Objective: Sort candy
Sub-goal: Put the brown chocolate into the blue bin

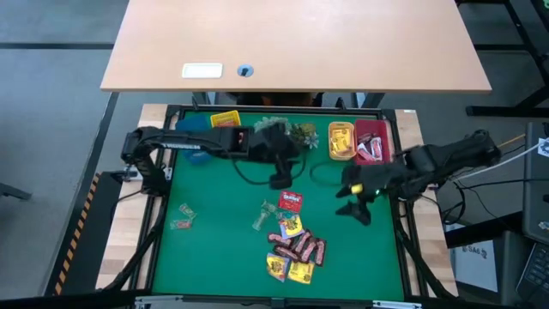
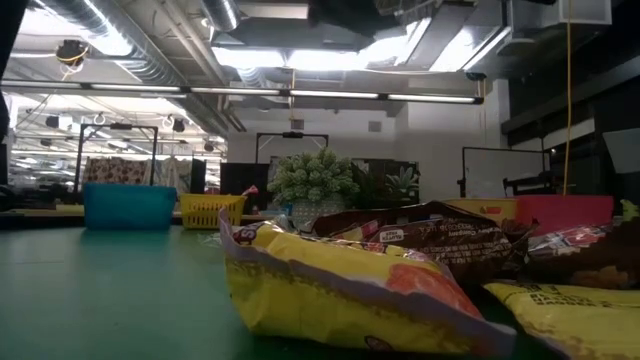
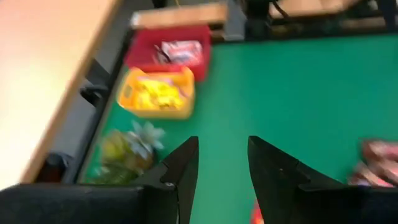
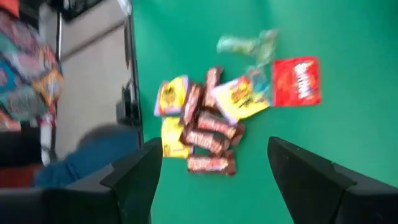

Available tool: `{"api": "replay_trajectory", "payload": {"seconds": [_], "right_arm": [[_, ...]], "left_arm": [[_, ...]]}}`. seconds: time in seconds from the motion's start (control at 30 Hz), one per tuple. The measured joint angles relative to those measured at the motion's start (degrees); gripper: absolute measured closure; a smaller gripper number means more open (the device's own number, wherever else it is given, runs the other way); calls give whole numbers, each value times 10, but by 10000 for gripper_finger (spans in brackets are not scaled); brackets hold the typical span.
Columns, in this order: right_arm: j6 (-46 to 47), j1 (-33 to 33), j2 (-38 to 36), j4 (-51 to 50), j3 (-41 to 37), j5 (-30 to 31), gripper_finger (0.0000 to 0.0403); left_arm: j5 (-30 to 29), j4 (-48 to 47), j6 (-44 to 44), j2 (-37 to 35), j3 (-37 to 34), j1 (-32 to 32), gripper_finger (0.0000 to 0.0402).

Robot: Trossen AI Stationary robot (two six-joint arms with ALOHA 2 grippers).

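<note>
The candy lies on the green mat [image 1: 223, 249]. A heap of yellow packets and dark brown-red bars [image 1: 296, 247] sits near the front, also seen in the right wrist view [image 4: 205, 124] and the low view [image 2: 350, 290]. A red packet [image 1: 290, 201] lies just beyond the heap. Clear wrappers lie at the left [image 1: 183, 216] and near the middle [image 1: 262, 215]. My left gripper [image 1: 279, 180] hangs open above the mat near the plant, nothing between its fingers [image 3: 222, 146]. My right gripper [image 1: 352, 204] hovers wide open to the right of the heap [image 4: 214, 144].
Along the far edge stand a blue bin [image 1: 196, 129], a yellow bin [image 1: 225, 118], a plant cluster [image 1: 292, 133], an orange bin [image 1: 341, 140] with yellow packets and a red bin [image 1: 371, 142] with red packets. A wooden desk [image 1: 296, 43] lies beyond the table.
</note>
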Motion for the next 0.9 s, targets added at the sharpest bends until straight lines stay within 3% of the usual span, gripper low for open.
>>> {"api": "replay_trajectory", "payload": {"seconds": [0.23,0.5,0.8,0.9], "right_arm": [[-17,90,94,1,0,4,111],[-39,156,217,4,0,3,111],[-164,193,324,16,0,12,111],[-201,191,334,40,0,-19,111]], "left_arm": [[-2,-80,-39,-6,0,-66,275],[-3,-84,-92,-5,0,-127,275],[-5,-82,-123,-5,0,-178,275],[-5,-82,-123,-5,0,-190,275]]}}
